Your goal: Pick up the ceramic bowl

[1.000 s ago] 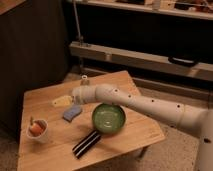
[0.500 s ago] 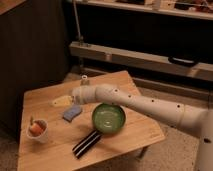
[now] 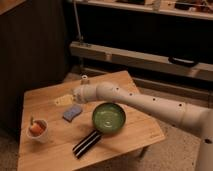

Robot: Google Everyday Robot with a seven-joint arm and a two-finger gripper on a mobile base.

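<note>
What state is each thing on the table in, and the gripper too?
ceramic bowl: upright on the table, not held.
white cup: upright, something orange inside.
blue pad: lying flat.
black striped bar: lying flat by the bowl.
gripper: open, holding nothing, over the table beyond the blue pad.

Looked for letters, numbers, brands and signs, and found none readable. Checked the ceramic bowl [image 3: 108, 118], the gripper [image 3: 65, 100] above the wooden table [image 3: 142, 136] near its left side, the white cup [image 3: 38, 132] and the striped black bar [image 3: 86, 144]: nothing written on any of them.
</note>
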